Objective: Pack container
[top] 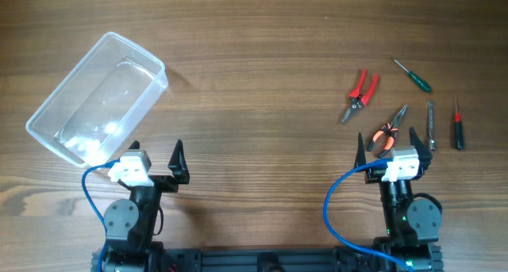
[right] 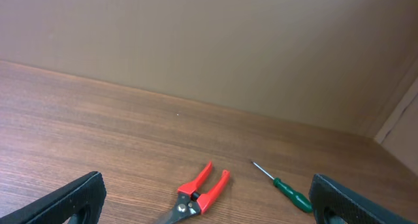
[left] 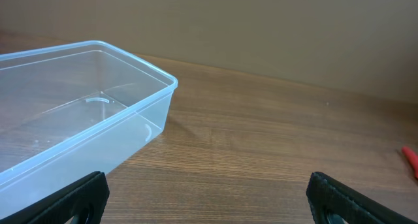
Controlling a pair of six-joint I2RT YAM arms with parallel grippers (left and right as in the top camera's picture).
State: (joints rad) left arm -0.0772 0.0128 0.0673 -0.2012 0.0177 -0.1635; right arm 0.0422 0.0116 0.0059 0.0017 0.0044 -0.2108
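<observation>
The clear plastic container [top: 95, 97] lies empty at the far left of the table, set at an angle; it also fills the left of the left wrist view [left: 78, 113]. Red-handled cutters [top: 361, 95], a green screwdriver [top: 413, 76], orange-handled pliers [top: 389, 131], a grey tool [top: 430, 123] and a red-and-black screwdriver [top: 457, 123] lie at the right. My left gripper [top: 155, 155] is open and empty, just in front of the container. My right gripper [top: 387, 141] is open and empty, right by the pliers. The right wrist view shows the cutters [right: 202, 191] and the green screwdriver [right: 284, 187].
The wooden table [top: 262, 82] stretches between the container and the tools. A brown wall [right: 209, 48] stands behind the table's far edge. Blue cables [top: 333, 216] loop beside each arm base at the near edge.
</observation>
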